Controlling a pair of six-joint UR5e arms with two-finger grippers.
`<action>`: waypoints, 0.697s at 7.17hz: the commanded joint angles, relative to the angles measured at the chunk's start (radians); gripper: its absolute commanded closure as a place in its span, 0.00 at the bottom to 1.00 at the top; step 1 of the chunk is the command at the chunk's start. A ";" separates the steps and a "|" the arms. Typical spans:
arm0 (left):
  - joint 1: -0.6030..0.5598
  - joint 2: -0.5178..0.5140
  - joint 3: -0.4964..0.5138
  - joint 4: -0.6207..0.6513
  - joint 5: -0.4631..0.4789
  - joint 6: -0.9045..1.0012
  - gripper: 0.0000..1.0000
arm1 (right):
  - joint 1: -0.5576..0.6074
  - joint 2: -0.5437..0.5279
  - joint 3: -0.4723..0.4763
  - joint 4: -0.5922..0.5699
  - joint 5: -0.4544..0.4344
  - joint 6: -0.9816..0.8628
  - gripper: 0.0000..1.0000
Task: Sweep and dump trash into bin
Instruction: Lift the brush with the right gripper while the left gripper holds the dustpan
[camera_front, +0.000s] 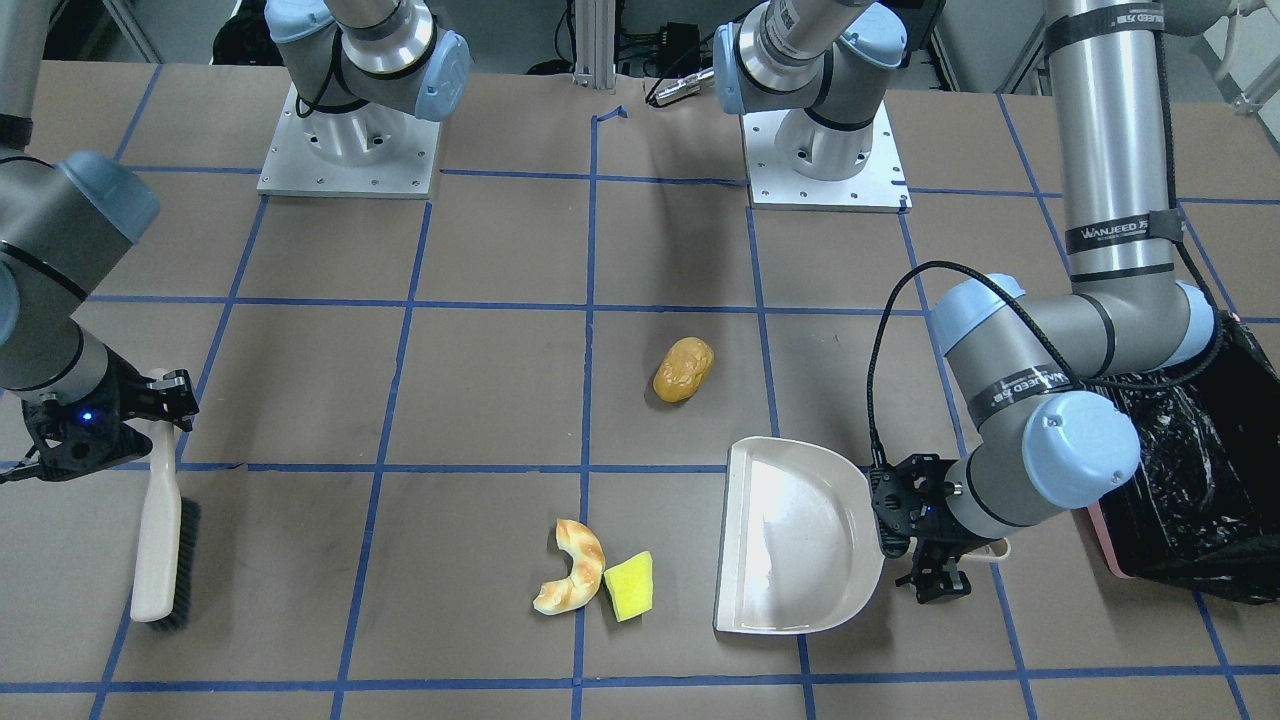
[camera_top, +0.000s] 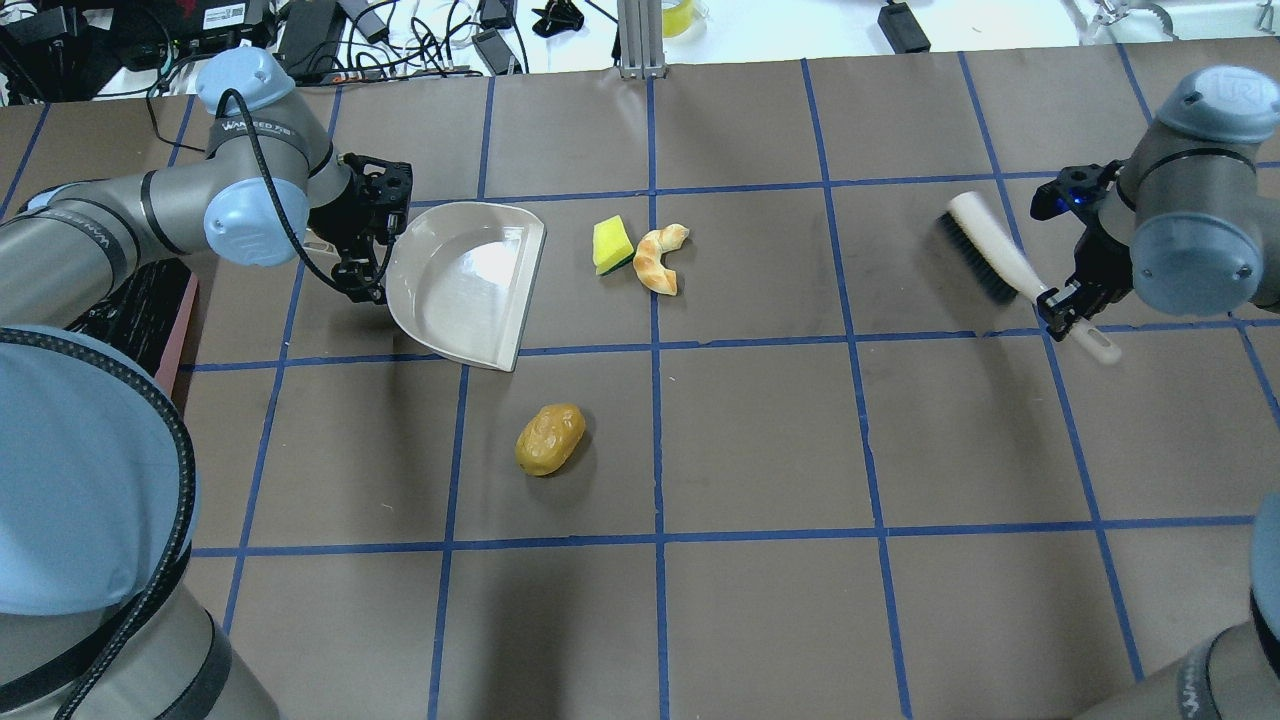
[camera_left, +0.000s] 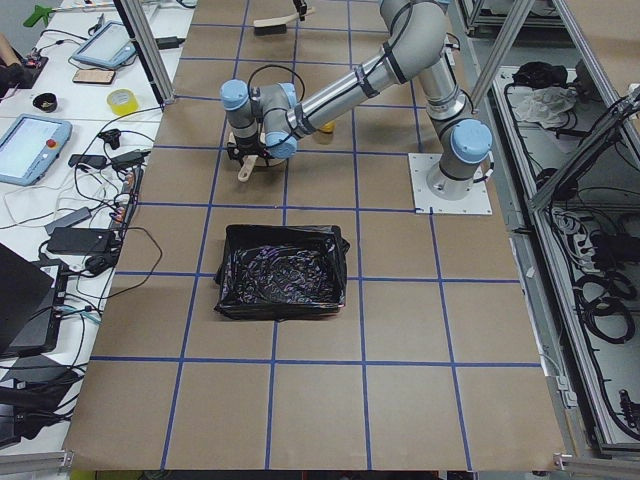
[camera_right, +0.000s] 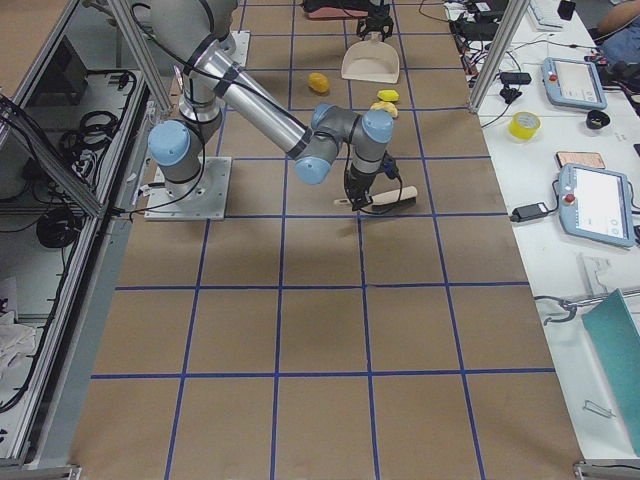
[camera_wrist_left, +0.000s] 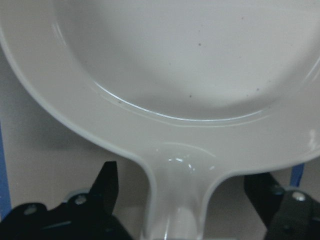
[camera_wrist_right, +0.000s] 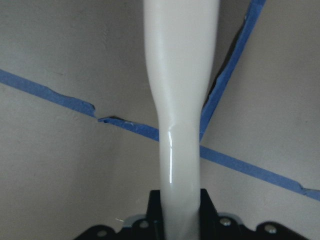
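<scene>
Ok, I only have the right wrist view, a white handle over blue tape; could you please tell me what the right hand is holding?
Observer: A dark-bristled brush, clamped by the right hand low on its handle.
Operator: Thank you; where is the trash?
Observer: The sponge wedge and bread crescent lie side by side just off the open edge of the dustpan; the potato lies apart, nearer the robot.
Operator: Is the dustpan held?
Observer: Not yet: the left hand straddles its handle with open fingers, gaps either side.
</scene>
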 joint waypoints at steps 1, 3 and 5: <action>-0.001 0.002 -0.006 0.015 0.001 0.024 0.60 | 0.000 -0.007 -0.012 0.043 0.011 0.002 1.00; -0.001 0.007 -0.006 0.015 0.001 0.022 0.99 | 0.002 -0.033 -0.040 0.066 0.009 0.059 1.00; -0.001 0.011 -0.006 0.015 0.001 0.016 1.00 | 0.031 -0.064 -0.075 0.112 0.014 0.129 1.00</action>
